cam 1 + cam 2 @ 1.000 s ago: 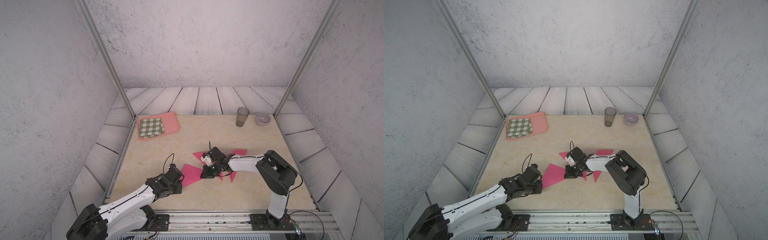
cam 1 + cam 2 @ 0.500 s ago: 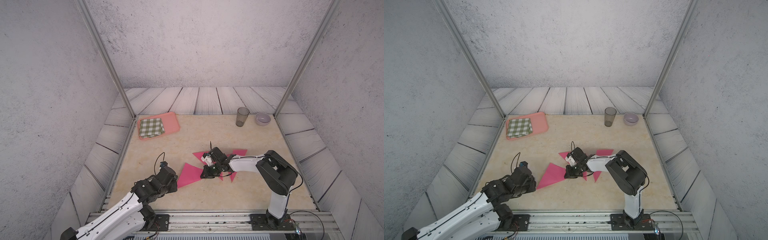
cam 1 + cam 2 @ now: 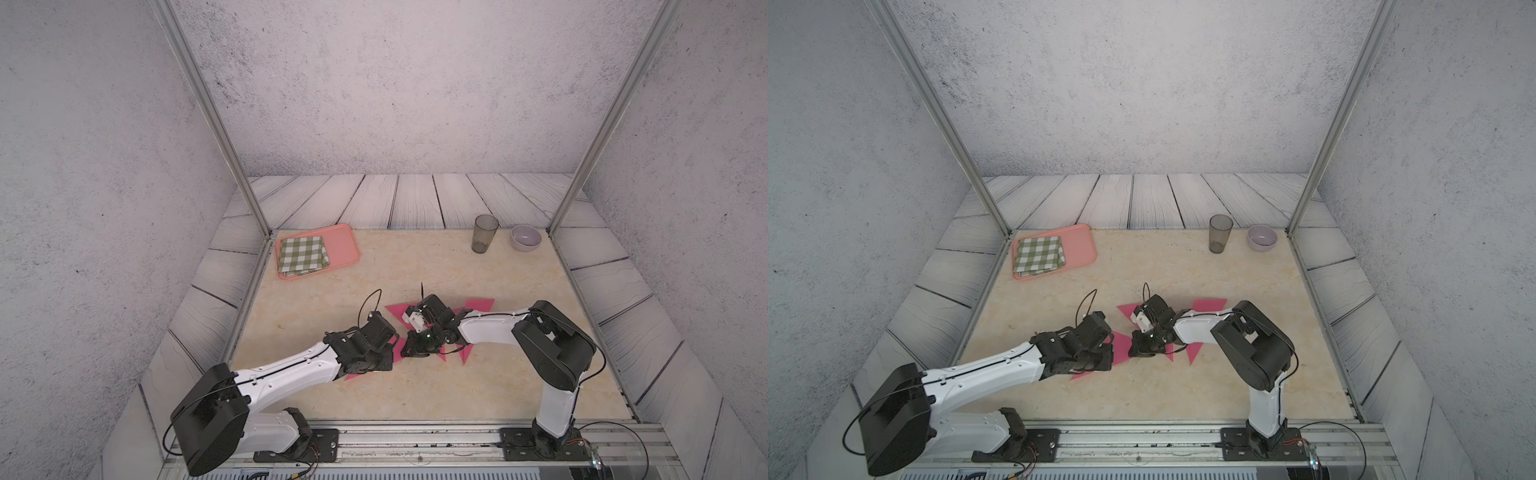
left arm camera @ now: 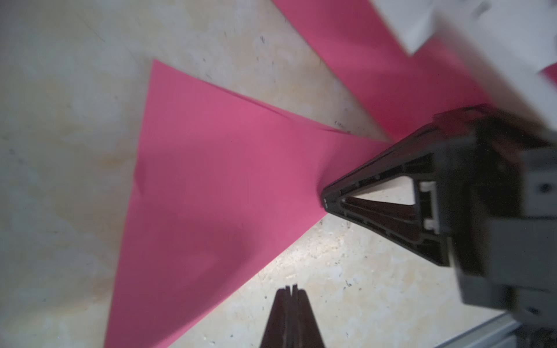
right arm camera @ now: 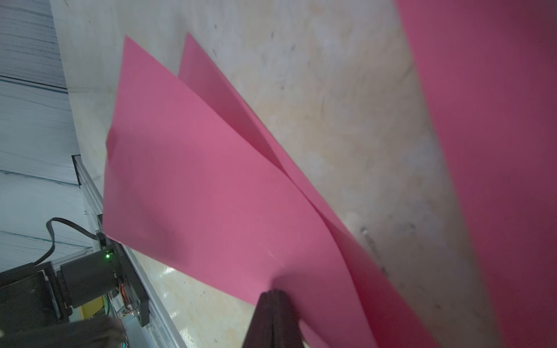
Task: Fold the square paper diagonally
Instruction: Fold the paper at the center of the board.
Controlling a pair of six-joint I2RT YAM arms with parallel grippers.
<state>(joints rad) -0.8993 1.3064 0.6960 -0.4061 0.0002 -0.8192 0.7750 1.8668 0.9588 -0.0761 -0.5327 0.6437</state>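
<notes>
**Right gripper** (image 5: pixel 272 293): jaws clenched together with nothing between them. The tip bears down on the upper face of the bright pink square paper sheet (image 5: pixel 196 180). The left wrist view shows the same tip planted on the narrow end of a pink triangle.

**Left gripper** (image 4: pixel 291 290): jaws also clamped together and empty. It hangs over bare table just beside the paper's near edge. It does not touch the surface.

**Paper:** it lies front and centre on the beige marble-patterned table (image 3: pixel 415 266), between the two arms.
- In the right wrist view there are two layers, the upper one laid over the lower.
- Their far corners do not coincide; the lower corner shows beside the upper one.
- The upper layer stands slightly proud of the lower along one edge.
- More pink shows around and under the right arm in both top views. The arm hides how these areas join the triangle.

**Progress, as judged:**
- The sheet has been brought over into a rough diagonal fold and is pinned at one end.
- The corners are misaligned and the flap is not flat.
- No crisp crease is visible.
- What is left is aligning the corners and pressing along the fold line.

**Surroundings:** at the far edge, well apart from the work, are:
- a salmon plastic tray (image 3: pixel 343 245) carrying a green checked cloth (image 3: pixel 302 255);
- a grey translucent tumbler (image 3: pixel 484 235);
- a pale lilac bowl (image 3: pixel 525 239).
</notes>
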